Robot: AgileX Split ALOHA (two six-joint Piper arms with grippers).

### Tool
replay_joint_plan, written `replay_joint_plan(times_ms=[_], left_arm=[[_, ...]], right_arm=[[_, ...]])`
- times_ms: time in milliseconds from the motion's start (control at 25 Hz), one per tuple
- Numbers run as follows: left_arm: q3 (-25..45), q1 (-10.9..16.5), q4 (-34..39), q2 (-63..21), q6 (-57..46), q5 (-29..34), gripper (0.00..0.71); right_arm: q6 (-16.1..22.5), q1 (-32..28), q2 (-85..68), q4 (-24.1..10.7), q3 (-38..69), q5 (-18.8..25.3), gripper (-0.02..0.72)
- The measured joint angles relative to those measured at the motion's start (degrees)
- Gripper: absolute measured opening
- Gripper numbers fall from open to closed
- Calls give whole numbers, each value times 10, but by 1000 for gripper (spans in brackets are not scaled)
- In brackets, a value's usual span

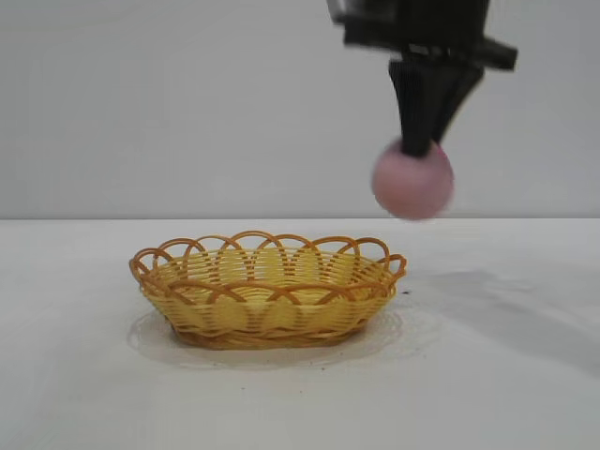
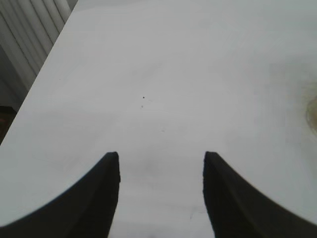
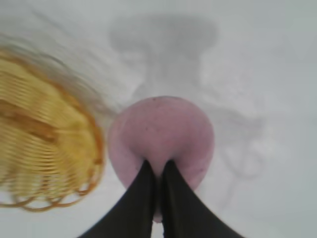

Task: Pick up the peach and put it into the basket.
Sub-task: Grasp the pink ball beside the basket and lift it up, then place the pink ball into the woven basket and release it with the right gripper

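peach (image 1: 412,183) pinched by right gripper (image 1: 417,141), airborne just right of basket (image 1: 267,291) rim; left gripper (image 2: 161,191) parted over bare table (image 2: 163,74).

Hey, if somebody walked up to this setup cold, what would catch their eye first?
Probably the pink peach hanging in mid-air, pinched at its top by the right end effector, above and just to the right of the basket. Next, the yellow wicker basket sitting empty on the white table. The left end effector just hangs open over bare tabletop.
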Motion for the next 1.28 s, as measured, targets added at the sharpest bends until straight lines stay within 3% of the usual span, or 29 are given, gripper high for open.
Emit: replay_joint_plan(times_ms=[240, 400, 600, 640, 680, 720, 880, 1000, 1080, 1280], left_arm=[[0, 0, 0, 0, 0, 0, 329], [0, 0, 0, 0, 0, 0, 329], [0, 0, 0, 0, 0, 0, 329], [0, 0, 0, 0, 0, 0, 329], [0, 0, 0, 0, 0, 0, 329], [0, 0, 0, 0, 0, 0, 329], [0, 0, 0, 0, 0, 0, 329], [0, 0, 0, 0, 0, 0, 329], [0, 0, 0, 0, 0, 0, 329], [0, 0, 0, 0, 0, 0, 329]], right_arm=[[38, 37, 53, 9, 0, -27, 0], [42, 42, 98, 11, 0, -56, 0], [42, 42, 113, 11, 0, -60, 0], [42, 42, 113, 11, 0, -60, 55], [42, 42, 111, 10, 0, -59, 55], [42, 42, 110, 9, 0, -55, 130], [42, 42, 86, 0, 0, -45, 302], [43, 42, 50, -9, 0, -47, 302], [59, 42, 23, -29, 0, -47, 342], [152, -2, -25, -138, 12, -34, 328]])
